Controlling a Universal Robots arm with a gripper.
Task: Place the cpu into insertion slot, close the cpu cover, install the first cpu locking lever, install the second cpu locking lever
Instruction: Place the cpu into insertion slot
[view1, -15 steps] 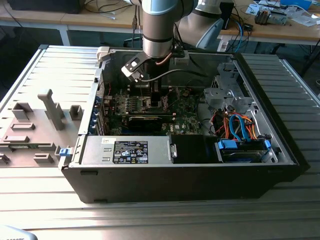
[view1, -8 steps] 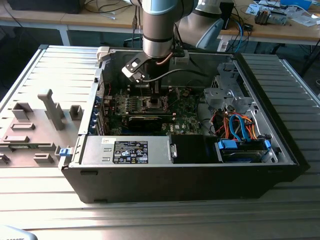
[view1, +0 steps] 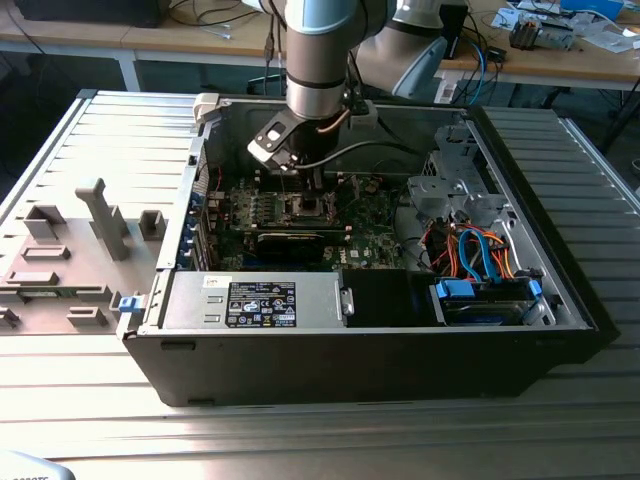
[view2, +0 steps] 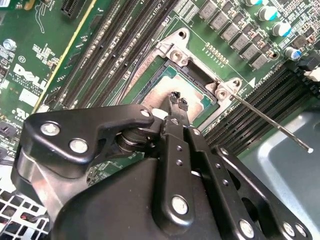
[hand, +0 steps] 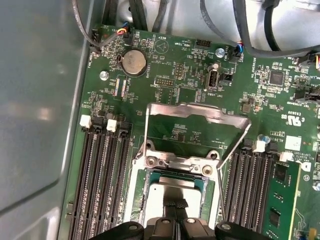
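The cpu (hand: 167, 192), a silvery square chip, lies flat in the insertion slot (hand: 159, 162), whose metal rim sits amid the green board. My gripper (hand: 175, 204) is directly over it, shut, its two thin tips together on or just above the chip's top (view2: 160, 92). Nothing shows between the tips. The cpu cover (hand: 200, 112), a silvery frame with a square window, stands tipped open behind the slot. One thin locking lever (view2: 270, 123) sticks out free from the slot's corner. In the exterior view the gripper (view1: 312, 185) reaches down into the open computer case above the slot (view1: 308, 208).
Long black memory slots (hand: 100, 180) flank the socket on both sides (hand: 247, 185). Cables (hand: 250, 40) run along the board's far edge, with a coin battery (hand: 134, 62) nearby. The case walls (view1: 520, 180), the power supply (view1: 260, 300) and the drive bay with blue cables (view1: 480, 255) hem the board in.
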